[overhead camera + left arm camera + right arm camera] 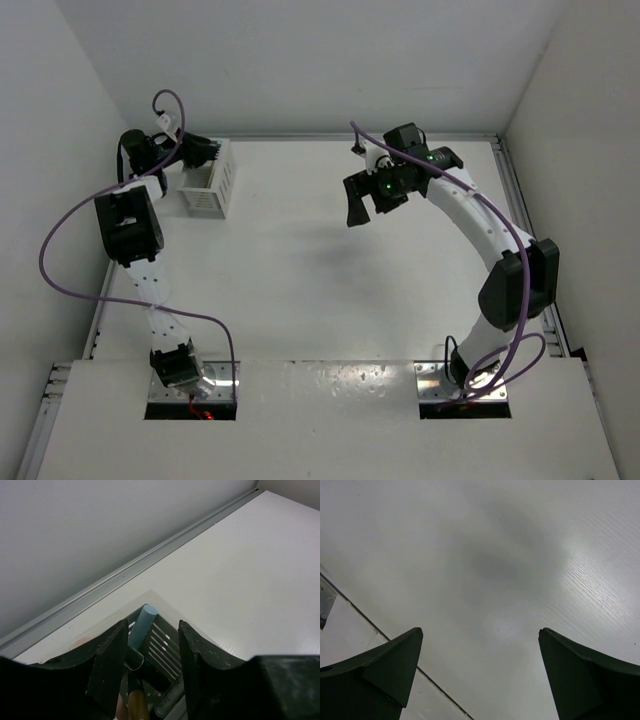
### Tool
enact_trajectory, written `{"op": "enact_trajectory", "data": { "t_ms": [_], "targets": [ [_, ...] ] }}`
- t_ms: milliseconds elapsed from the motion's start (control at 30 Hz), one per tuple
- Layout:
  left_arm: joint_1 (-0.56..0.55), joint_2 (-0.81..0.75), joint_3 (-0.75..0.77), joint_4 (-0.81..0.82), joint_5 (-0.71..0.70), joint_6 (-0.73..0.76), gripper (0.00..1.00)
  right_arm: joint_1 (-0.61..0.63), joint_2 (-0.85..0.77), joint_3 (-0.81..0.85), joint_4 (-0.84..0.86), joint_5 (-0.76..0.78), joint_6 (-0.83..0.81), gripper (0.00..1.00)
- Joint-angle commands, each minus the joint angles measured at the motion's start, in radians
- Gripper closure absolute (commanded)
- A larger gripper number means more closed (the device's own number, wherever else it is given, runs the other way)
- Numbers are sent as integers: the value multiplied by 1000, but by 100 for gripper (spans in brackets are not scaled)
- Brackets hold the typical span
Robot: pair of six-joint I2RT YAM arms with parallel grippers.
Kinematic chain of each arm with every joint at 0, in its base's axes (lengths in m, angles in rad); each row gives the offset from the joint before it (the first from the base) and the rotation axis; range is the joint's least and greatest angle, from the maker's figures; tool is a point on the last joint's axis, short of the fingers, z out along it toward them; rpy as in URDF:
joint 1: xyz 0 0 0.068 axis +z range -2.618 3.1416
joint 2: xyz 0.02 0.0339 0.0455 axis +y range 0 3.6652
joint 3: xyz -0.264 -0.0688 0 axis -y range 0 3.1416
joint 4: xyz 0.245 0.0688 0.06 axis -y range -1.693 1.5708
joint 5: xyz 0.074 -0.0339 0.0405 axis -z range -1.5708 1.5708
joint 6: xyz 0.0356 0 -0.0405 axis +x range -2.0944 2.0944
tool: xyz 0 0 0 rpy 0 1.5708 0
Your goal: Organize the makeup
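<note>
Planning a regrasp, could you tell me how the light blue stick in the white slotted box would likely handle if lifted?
The light blue stick looks straight and thin, so it is probably stiff and light. Its round, smooth body may slip in the left tool or roll if laid on the table. The white slotted box holding it might shift.

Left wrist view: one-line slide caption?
Left gripper, open, above the white slotted box, where a light blue stick and a tan stick sit.

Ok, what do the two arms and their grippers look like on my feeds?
The left arm and right arm are white links with black joints, each trailed by a purple cable. The left gripper and right gripper have matte black wedge-shaped fingers.
</note>
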Motion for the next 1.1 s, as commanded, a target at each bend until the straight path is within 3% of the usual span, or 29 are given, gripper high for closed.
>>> {"op": "enact_trajectory", "data": {
  "t_ms": [0,233,367,567,733,800,933,1067],
  "targets": [
    [16,-40,57,-17,13,-12,49,8,-6,41,12,-6,-11,0],
    [16,-140,203,-267,-56,45,48,9,-15,24,49,-13,-8,0],
    [52,-218,238,-382,-140,54,44,3,-58,-17,67,72,4,0],
    [169,-391,226,-758,-450,86,41,-107,-167,-168,61,152,82,0],
    [235,-577,-23,-967,-606,242,40,-227,-312,-339,137,357,196,0],
    [235,-667,-167,-1007,-629,327,32,-245,-363,-422,167,494,216,0],
    [235,-764,-363,-1016,-695,355,29,-264,-374,-451,141,536,188,0],
    [235,-811,-463,-1038,-735,344,26,-264,-357,-433,128,521,220,0]
  ]
}}
